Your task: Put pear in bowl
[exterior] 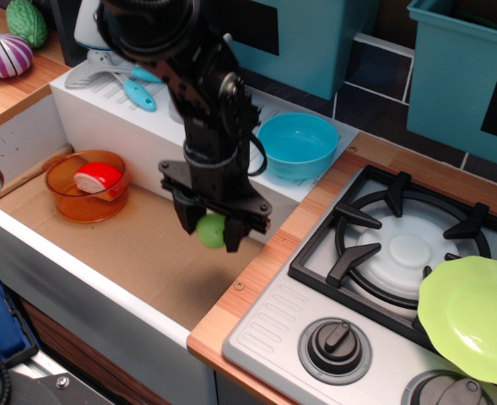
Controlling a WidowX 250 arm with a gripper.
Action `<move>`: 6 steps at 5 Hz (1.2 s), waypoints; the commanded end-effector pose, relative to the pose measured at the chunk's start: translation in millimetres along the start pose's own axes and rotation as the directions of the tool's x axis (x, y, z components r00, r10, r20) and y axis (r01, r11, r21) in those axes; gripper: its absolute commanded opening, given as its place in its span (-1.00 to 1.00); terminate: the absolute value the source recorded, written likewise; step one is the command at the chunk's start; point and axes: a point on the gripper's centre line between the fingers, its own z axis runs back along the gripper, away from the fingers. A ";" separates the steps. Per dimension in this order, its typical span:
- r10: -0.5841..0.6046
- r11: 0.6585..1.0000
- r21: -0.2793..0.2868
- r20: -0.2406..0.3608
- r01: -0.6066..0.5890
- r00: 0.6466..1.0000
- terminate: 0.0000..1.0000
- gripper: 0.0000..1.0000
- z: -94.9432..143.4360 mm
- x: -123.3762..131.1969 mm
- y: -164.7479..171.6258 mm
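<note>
The claw (210,229) points straight down over the sink (105,253) and pinches the pear (211,230) between its two black fingers (234,234). The pear hangs clear of the brown sink floor, with a soft shadow on the floor below it. It sits near the sink's right edge, just left of the wooden bench (269,266) strip that runs beside the stove (375,287). Only the middle of the pear shows between the fingers; it reads as a roundish light-green ball, so I cannot tell which way its long axis or its stem end points.

The bowl (298,145) stands upright on the white drainboard (248,118) behind the sink, up and to the right of the pear and well apart from it. Its turquoise hollow holds nothing that can be seen. The black arm (193,80) crosses in front of the drainboard, just left of the bowl.

At the left end of the sink is an orange bowl (88,187) holding a red and white piece (98,178). At the top left corner, on the wooden bench, lie a purple striped onion (5,55) and a dark green bumpy vegetable (27,21). A lime plate (472,308) rests at the right on the stove, overlapping the burner grate (404,240). A utensil with a blue handle (134,91) lies on the drainboard's left part.
</note>
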 end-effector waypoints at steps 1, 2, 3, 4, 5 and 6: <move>-0.052 0.996 0.080 0.094 0.044 0.994 -1.00 -1.00 46.9 30.6 -5.1; -0.136 0.988 0.090 0.119 0.125 0.984 -1.00 -1.00 62.8 50.8 0.4; -0.182 0.977 0.133 0.127 0.165 0.975 -1.00 -1.00 78.2 61.5 -7.8; -0.248 0.963 0.149 0.161 0.225 0.955 -1.00 -1.00 77.4 74.7 -4.2; -0.297 0.954 0.110 0.213 0.280 0.931 -1.00 -1.00 72.7 84.6 1.8; -0.331 0.943 0.116 0.228 0.312 0.916 -1.00 -1.00 73.1 94.5 2.1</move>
